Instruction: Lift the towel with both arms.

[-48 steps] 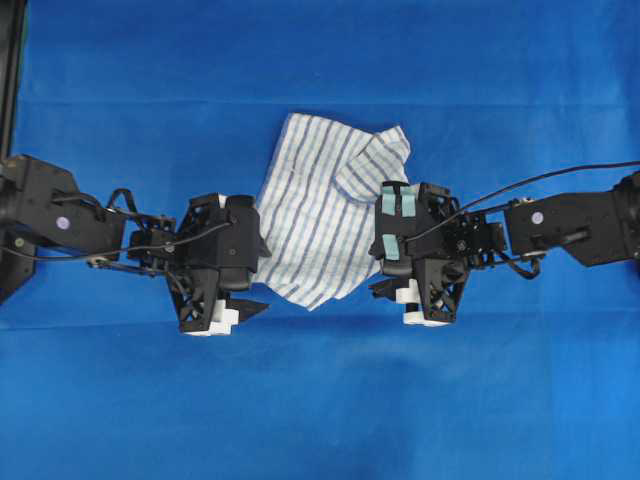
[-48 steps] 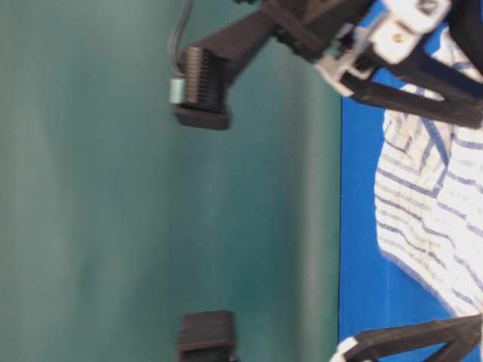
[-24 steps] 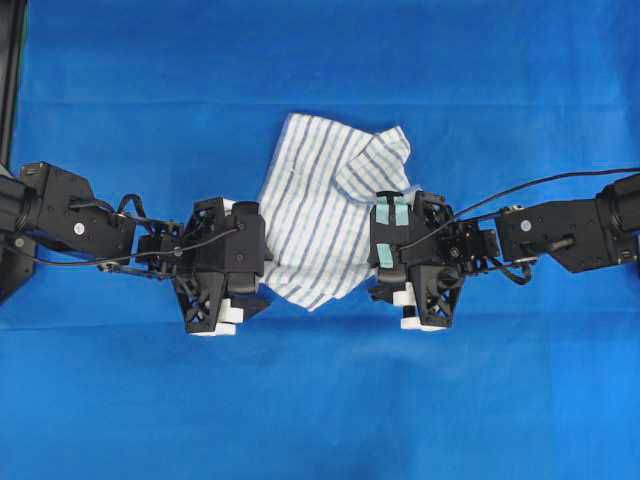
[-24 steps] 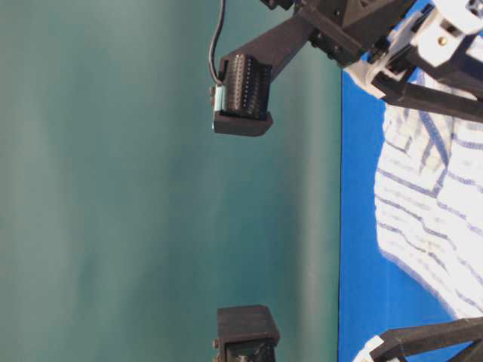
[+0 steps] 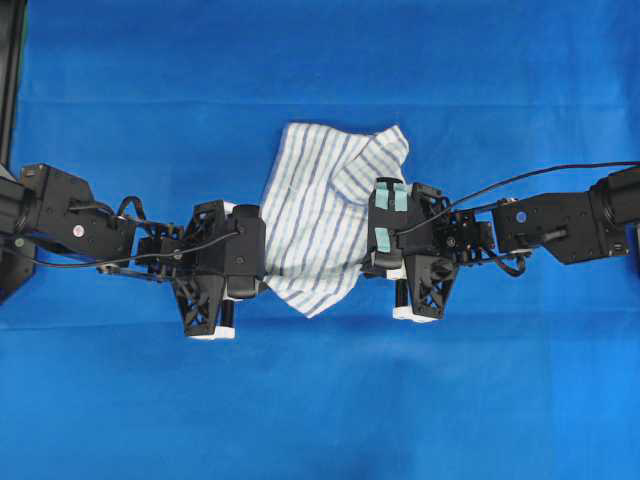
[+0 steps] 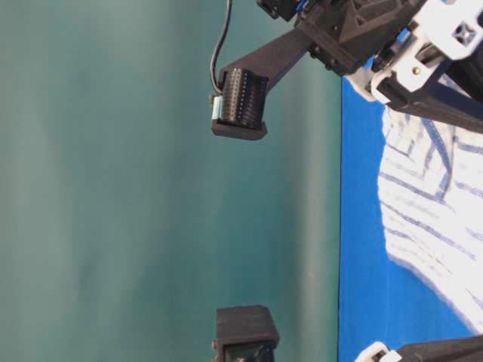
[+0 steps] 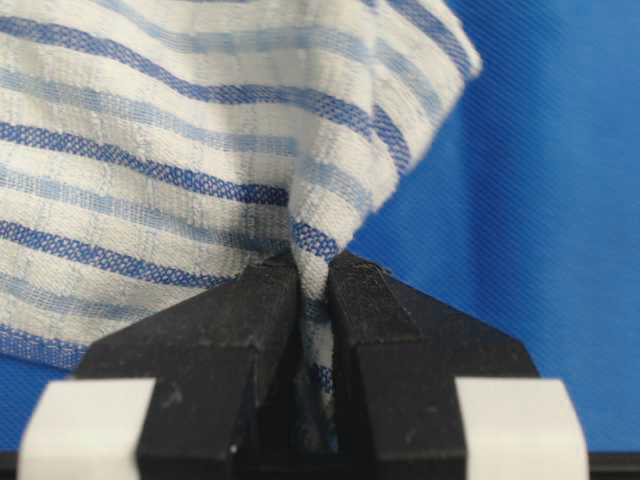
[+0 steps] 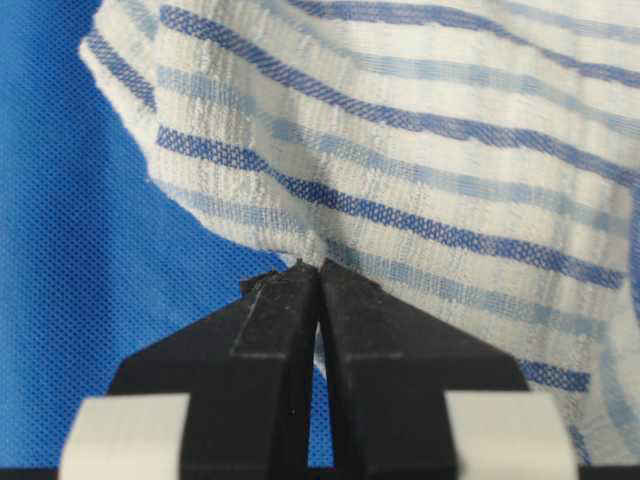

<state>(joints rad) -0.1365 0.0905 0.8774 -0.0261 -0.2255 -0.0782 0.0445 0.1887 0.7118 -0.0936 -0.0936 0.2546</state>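
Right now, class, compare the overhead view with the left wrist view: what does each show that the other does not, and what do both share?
Only the overhead view shows both arms at once, with the left gripper and right gripper on opposite sides of the whole towel, plus the teal tape on the right one. Only the left wrist view shows the left gripper shut on a pinched fold of the towel. Both show the striped towel on the blue table covering.

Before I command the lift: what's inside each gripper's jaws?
Left gripper pinches a fold of the towel; right gripper pinches its edge. How deep the cloth sits is hidden by the fingers.
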